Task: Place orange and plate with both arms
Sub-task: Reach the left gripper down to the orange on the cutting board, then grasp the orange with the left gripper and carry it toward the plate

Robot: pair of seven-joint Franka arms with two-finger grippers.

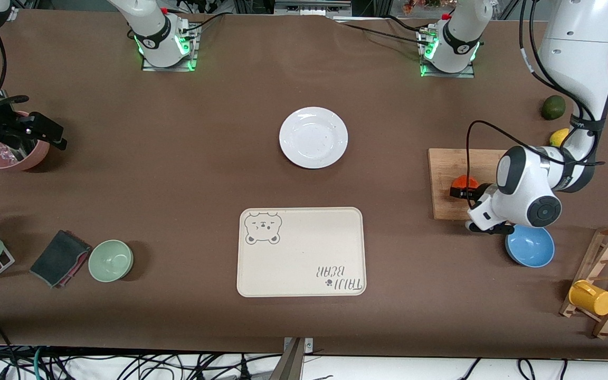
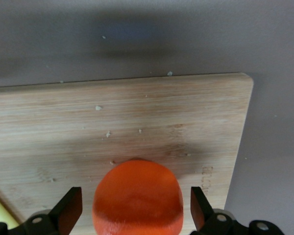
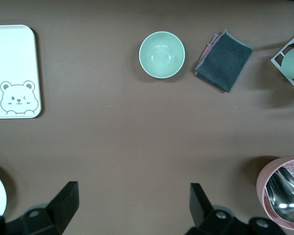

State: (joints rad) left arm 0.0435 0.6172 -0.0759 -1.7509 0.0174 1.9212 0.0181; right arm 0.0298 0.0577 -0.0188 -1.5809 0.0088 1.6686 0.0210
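Down at the left arm's end of the bench, the left hand sits low over the wooden cutting board, its fingers spread on either side of the orange without touching it; the orange rests on the board. Meanwhile the white plate lies on the bench mid-way between the arms, farther from the front camera than the bear-print tray. At its own end the right hand waits released above the bench, beside a pink bowl.
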